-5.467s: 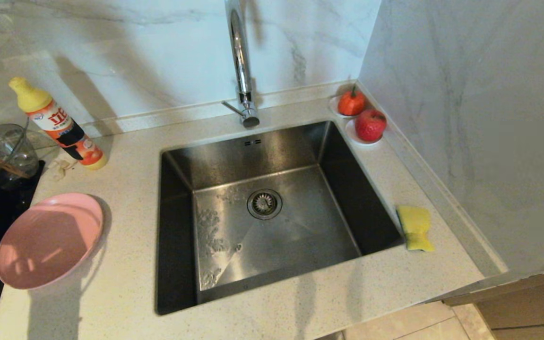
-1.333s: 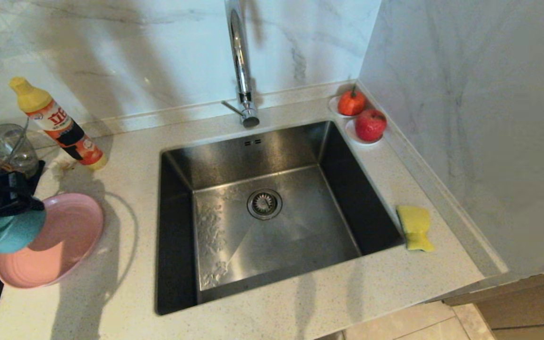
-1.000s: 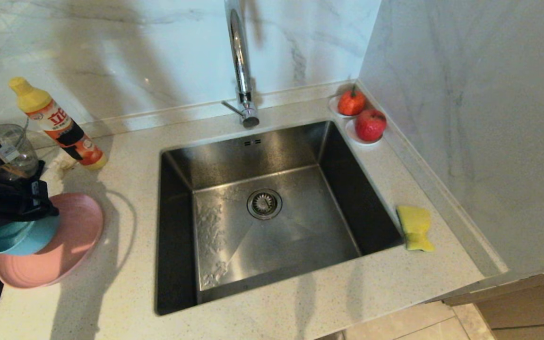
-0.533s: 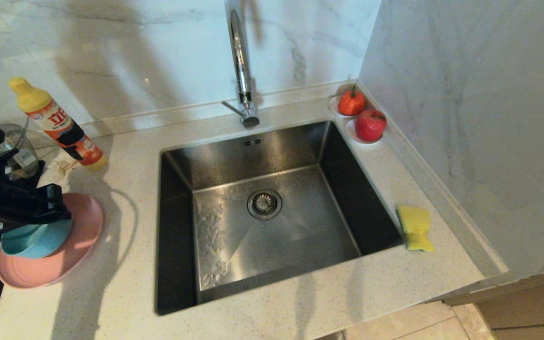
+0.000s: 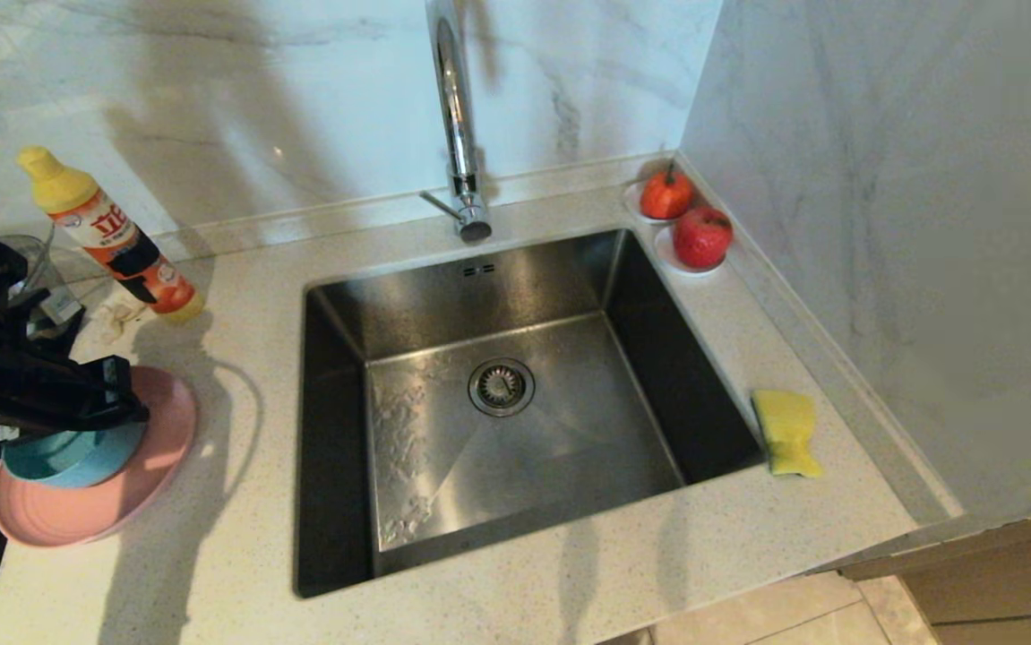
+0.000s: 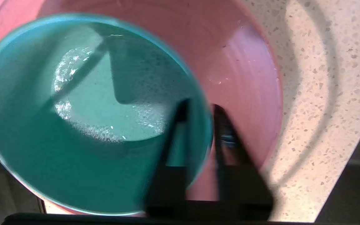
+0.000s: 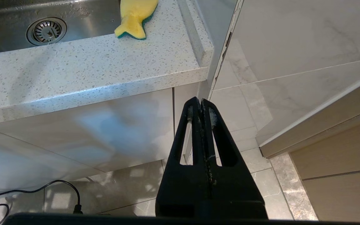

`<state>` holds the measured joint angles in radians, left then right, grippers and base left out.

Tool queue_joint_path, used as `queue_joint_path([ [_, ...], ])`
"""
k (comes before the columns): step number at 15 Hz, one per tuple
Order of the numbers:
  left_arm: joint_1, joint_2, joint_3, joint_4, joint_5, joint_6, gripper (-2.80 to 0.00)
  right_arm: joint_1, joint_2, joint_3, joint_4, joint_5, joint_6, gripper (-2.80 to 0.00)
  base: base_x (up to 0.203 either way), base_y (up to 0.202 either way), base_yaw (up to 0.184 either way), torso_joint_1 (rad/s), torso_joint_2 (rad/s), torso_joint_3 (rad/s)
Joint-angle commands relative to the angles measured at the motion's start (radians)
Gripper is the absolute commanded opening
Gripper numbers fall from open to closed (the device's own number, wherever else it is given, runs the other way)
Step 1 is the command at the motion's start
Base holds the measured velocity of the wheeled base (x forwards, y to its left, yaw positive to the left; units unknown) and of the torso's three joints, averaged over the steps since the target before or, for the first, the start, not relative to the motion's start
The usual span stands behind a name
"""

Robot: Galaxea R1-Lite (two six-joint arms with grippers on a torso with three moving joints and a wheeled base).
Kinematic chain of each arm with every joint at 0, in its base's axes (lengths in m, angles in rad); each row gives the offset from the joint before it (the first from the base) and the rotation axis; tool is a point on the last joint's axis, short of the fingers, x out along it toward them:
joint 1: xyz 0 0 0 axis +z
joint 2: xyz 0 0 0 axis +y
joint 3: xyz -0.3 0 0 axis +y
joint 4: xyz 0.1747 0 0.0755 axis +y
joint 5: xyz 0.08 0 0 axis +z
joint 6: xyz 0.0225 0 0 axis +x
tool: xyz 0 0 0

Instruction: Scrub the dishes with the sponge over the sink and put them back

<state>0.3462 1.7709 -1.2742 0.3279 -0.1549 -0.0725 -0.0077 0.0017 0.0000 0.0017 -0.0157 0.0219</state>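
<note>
Teal bowl (image 6: pixel 73 131): smooth, round and deep-walled, sitting inside the pink plate on the desk's left end; I see droplets glinting on its floor.
Pink plate (image 5: pixel 134 484): wide, shallow, matte, with faint concentric ridges showing in my left wrist view.
Left gripper (image 6: pixel 198 109): my fingers straddle the bowl's rim, one inside and one outside, with a slight gap; I think they are loosened rather than pinching, though the blur leaves that unsure.
Right gripper (image 7: pixel 201 107): parked low in front of the cabinet, fingers pressed together on nothing.
Sponge (image 5: pixel 786 432): yellow foam, pinched at its waist, green layer underneath, lying on the speckled desk (image 5: pixel 515 582) just right of the sink.
Sink (image 5: pixel 336 430): square brushed steel, round strainer drain (image 5: pixel 501 387), chrome faucet (image 5: pixel 457 125) behind.
Detergent bottle (image 5: pixel 112 237): orange with yellow cap, standing behind the plate.
</note>
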Motion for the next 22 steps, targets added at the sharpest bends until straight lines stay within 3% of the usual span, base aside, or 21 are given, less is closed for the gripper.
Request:
queue_joint_path([
  [1, -0.001, -0.010, -0.011, 0.002, -0.003, -0.017, 0.00, 0.000, 0.001, 0.002, 0.000, -0.001, 0.000, -2.80, 0.000, 0.000, 0.000, 0.000, 0.00, 0.000],
  [5, -0.001, -0.072, -0.025, 0.003, -0.033, -0.070, 0.00, 0.000, 0.001, 0.000, 0.000, 0.000, 0.000, -2.80, 0.000, 0.000, 0.000, 0.000, 0.00, 0.000],
  [8, -0.004, -0.154, -0.097, 0.015, -0.081, -0.146, 0.00, 0.000, 0.001, 0.000, 0.000, 0.000, 0.000, -2.80, 0.000, 0.000, 0.000, 0.000, 0.00, 0.000],
  [11, -0.030, -0.182, -0.200, 0.062, -0.084, -0.171, 0.00, 0.000, 0.001, 0.002, 0.000, 0.000, 0.000, -2.80, 0.000, 0.000, 0.000, 0.000, 0.00, 0.000],
  [12, -0.046, -0.181, -0.248, 0.091, -0.084, -0.173, -2.80, 0.000, 0.001, 0.002, 0.000, -0.001, 0.000, -2.80, 0.000, 0.000, 0.000, 0.000, 0.00, 0.000],
  [14, -0.085, -0.172, -0.331, 0.107, -0.083, -0.170, -2.80, 0.000, 0.001, 0.002, 0.000, 0.000, 0.000, -2.80, 0.000, 0.000, 0.000, 0.000, 0.00, 0.000],
  [16, -0.170, -0.140, -0.423, 0.109, -0.042, -0.152, -2.80, 0.000, 0.001, 0.002, 0.000, 0.000, 0.000, -2.80, 0.000, 0.000, 0.000, 0.000, 0.00, 0.000],
  [17, -0.223, -0.114, -0.466, 0.108, 0.038, -0.129, -2.80, 0.000, 0.001, 0.002, 0.000, 0.000, 0.000, -2.80, 0.000, 0.000, 0.000, 0.000, 0.00, 0.000],
  [19, -0.349, -0.055, -0.537, 0.092, 0.264, -0.073, -2.80, 0.000, 0.001, 0.000, 0.000, 0.000, 0.000, -2.80, 0.000, 0.000, 0.000, 0.000, 0.00, 0.000],
  [20, -0.409, -0.056, -0.545, 0.065, 0.314, -0.067, -2.80, 0.000, 0.001, 0.002, 0.000, 0.000, 0.000, -2.80, 0.000, 0.000, 0.000, 0.000, 0.00, 0.000],
  [22, -0.494, -0.134, -0.518, 0.026, 0.344, -0.063, -2.80, 0.000, 0.001, 0.002, 0.000, -0.001, 0.000, -2.80, 0.000, 0.000, 0.000, 0.000, 0.00, 0.000],
])
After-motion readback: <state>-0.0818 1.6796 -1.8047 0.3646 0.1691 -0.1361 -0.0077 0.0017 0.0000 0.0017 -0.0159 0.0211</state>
